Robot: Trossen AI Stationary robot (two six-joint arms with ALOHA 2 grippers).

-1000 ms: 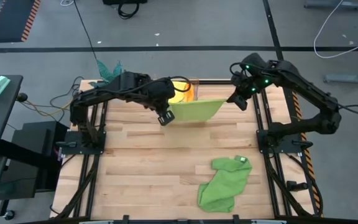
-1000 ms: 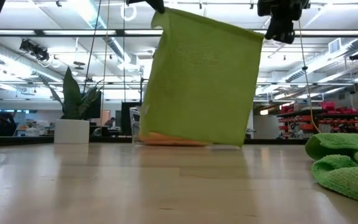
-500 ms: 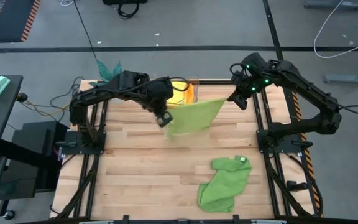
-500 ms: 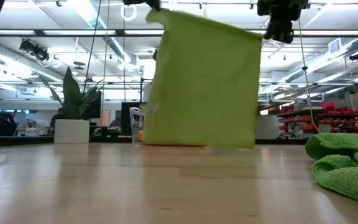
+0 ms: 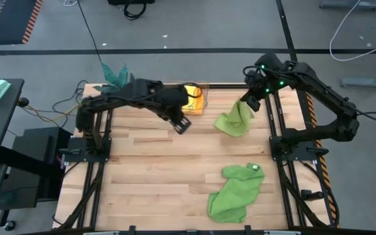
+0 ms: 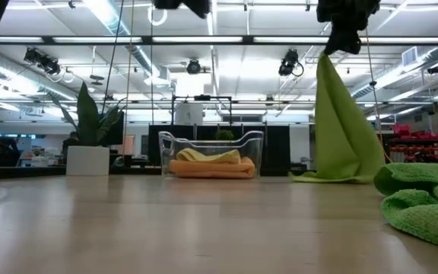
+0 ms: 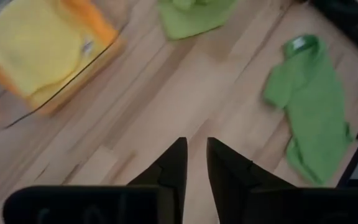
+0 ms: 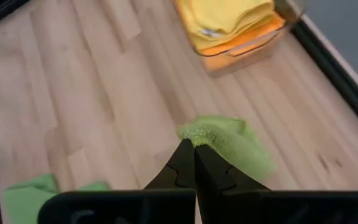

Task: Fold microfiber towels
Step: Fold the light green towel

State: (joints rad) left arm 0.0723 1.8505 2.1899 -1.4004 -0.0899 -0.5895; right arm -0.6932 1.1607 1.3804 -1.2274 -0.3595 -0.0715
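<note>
Right gripper (image 8: pixel 194 148) pinched the lime towel (image 5: pixel 235 120) by one corner; left gripper (image 7: pixel 191 163) was slightly parted, empty. Risk: towel bunches on the surface (image 5: pixel 149 170).

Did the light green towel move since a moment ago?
Yes. The lime green towel was stretched between both grippers; now it hangs only from the right gripper, swung away from the clear bin, its bottom on the table.

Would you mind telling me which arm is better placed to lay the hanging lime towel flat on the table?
The right. Its gripper is shut on the lime green towel, whose lower edge touches the table. The left gripper holds nothing.
</note>
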